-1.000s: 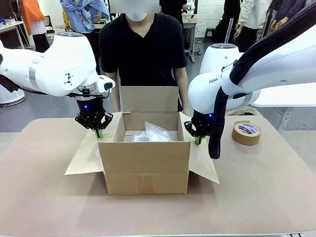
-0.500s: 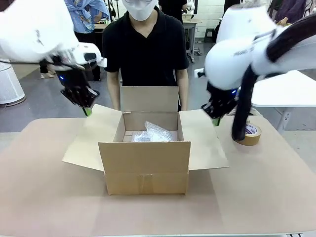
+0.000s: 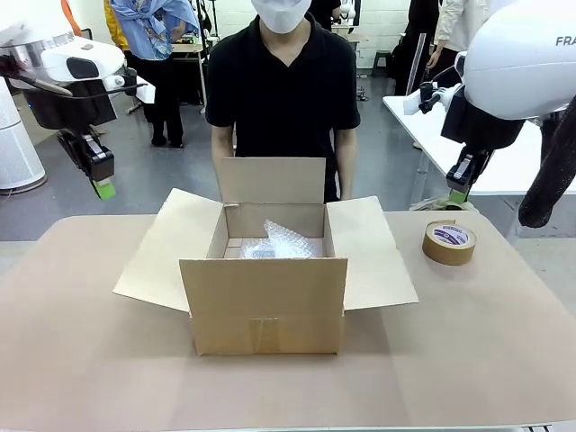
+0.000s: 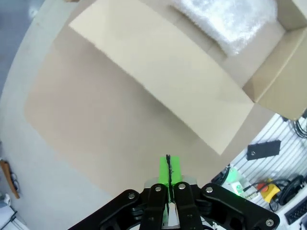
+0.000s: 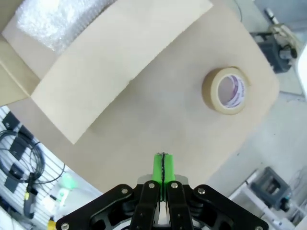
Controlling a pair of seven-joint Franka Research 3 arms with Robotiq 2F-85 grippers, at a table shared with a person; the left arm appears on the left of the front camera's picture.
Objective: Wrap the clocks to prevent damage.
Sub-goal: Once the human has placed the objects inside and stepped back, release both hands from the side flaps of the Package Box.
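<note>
The left claw (image 3: 104,189) is clenched, green pads pressed flat together with nothing between them. It hangs in the air to the left of the box (image 3: 265,297), well above its spread left flap (image 3: 166,247). The right claw (image 3: 459,193) is clenched and empty too, held high to the right of the box, beyond the right flap (image 3: 371,252).

The box stands open on the worktop (image 3: 81,360), its back flap (image 3: 272,180) upright. Inside, near the middle, lies a bubble-wrap bundle (image 3: 277,241). The front wall hides its lower part, and what the wrap holds cannot be made out.

A tape roll (image 3: 449,242) lies flat to the right of the box, clear of the flap. A person (image 3: 283,99) stands right behind the box, hands hidden by the back flap.
</note>
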